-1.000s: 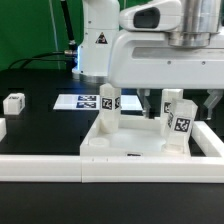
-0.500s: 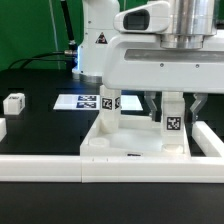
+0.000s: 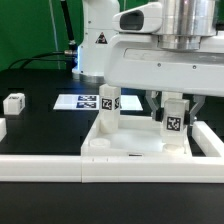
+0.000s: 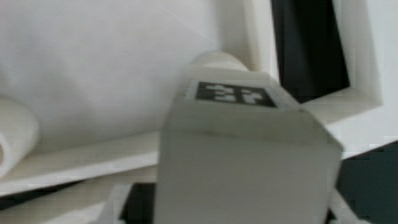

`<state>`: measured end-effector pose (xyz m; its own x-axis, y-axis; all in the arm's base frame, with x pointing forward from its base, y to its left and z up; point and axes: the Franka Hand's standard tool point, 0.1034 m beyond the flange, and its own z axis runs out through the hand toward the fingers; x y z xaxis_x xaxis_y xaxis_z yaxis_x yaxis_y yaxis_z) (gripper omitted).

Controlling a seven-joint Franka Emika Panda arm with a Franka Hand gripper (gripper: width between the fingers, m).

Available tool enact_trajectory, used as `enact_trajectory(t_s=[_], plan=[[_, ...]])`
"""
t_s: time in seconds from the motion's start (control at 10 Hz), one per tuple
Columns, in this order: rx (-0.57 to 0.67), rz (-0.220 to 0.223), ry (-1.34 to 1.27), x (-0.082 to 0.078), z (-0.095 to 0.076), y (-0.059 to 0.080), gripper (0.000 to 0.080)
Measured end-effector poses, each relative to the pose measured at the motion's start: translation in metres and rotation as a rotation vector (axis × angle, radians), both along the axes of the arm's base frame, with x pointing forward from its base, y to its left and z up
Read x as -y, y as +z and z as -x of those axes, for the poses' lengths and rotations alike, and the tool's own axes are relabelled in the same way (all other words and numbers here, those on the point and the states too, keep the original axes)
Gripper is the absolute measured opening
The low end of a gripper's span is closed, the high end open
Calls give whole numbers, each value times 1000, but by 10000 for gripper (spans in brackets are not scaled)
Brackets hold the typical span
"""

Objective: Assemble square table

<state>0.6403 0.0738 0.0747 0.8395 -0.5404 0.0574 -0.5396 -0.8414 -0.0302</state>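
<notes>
the robot's two-finger gripper (image 3: 175,103) is pinching a short white blocky plastic leg w/ a black-and-white square tag, the held leg (image 3: 175,122). one dark finger sits on each side of it, and they look pressed onto it.

the big thing to know: the held leg is right under the gripper, and its long side points up and down. it stands at the corner of the large white square plastic slab (image 3: 135,137) that is near the camera, on the exterior view's right. so the slab's corner lies straight below the gripper, not off to a side. i think the next move is a push or a turn straight down. i can't tell if the leg's bottom is in the round hole yet, bc the slab's raised edge hides it.

in the wrist view the held leg (image 4: 240,150) fills most of the pic, w/ the white slab (image 4: 89,70) behind it.

another white tagged leg, the other leg (image 3: 108,101), stands upright on the slab's far corner, on the exterior view's left. a small white block (image 3: 13,102), prob. one more leg, lies well apart from the slab on that side. the flat marker board (image 3: 75,101) lies just behind the slab. a long white border rail (image 3: 40,165) runs in front of the slab, touching it.
</notes>
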Motion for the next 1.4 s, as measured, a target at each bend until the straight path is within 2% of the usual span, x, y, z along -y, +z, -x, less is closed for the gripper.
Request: enact_trajectory(t_s=[0.1,0.2,0.4,0.5,0.6,0.7,0.8,0.9,1.0,1.1,1.2,1.4], plan=[[-8,-21,-157,-3,-2,-1,291],[-56,-58,-390,-7,-2,-2,291],[-91,-128,-725,-5,0,-4,291],[-102,-161,-957,-10,-2,-8,287],[-118,-155,-1160,-18,0,-15,270],[-110,-154,-1102,-15,-1,-13,342],[-108,-143,-1031,-16,0,-14,522],[-113,-92,-775,-27,4,-12,609],[-141,-80,-632,-36,5,-4,609],[-143,-83,-570,-42,5,5,642],[-142,-76,-375,-47,7,10,648],[-136,-75,-184,-44,6,9,649]])
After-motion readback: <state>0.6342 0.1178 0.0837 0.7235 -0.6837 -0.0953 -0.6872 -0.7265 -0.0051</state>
